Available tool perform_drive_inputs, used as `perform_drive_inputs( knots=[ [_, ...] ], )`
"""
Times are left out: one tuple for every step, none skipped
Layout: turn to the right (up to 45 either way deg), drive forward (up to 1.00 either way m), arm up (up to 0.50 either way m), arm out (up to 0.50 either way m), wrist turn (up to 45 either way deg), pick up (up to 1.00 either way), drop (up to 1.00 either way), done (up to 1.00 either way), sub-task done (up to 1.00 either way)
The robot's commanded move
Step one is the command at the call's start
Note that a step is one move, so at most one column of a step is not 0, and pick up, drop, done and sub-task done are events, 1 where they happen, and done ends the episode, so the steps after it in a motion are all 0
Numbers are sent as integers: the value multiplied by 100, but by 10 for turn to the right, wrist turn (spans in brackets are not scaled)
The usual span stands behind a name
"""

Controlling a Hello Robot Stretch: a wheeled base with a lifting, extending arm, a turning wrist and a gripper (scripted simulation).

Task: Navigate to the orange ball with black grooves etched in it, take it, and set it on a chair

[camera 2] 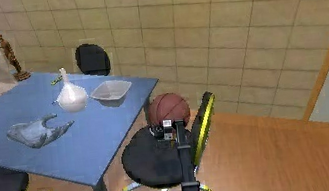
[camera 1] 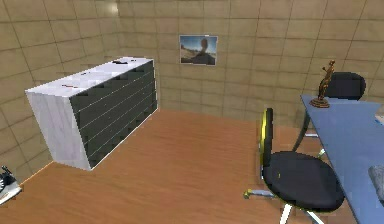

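Orange ball [camera 2: 169,105] at the gripper [camera 2: 160,127], by a black chair [camera 2: 144,166].
Forward view: a grey dresser [camera 1: 95,108] at left, a wall picture [camera 1: 198,49] at top centre, and the chair at lower right beside a blue table [camera 1: 350,135]. Arm side view: the ball is at centre frame, just above the chair's seat at the arm's far end; I cannot tell whether the gripper holds it.

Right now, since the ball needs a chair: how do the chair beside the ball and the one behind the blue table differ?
The near chair has a yellow-green rim on its back; the far chair is plain black. The near chair's seat shows, by the ball; the table hides the far chair's. Both are dark office chairs.
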Motion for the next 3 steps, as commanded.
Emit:
perform_drive_inputs(
  knots=[
    [0,0,-32,0,0,0,0,0,0],
    [0,0,0,0,0,0,100,0,0],
    [0,0,10,0,0,0,0,0,0]
  ],
)
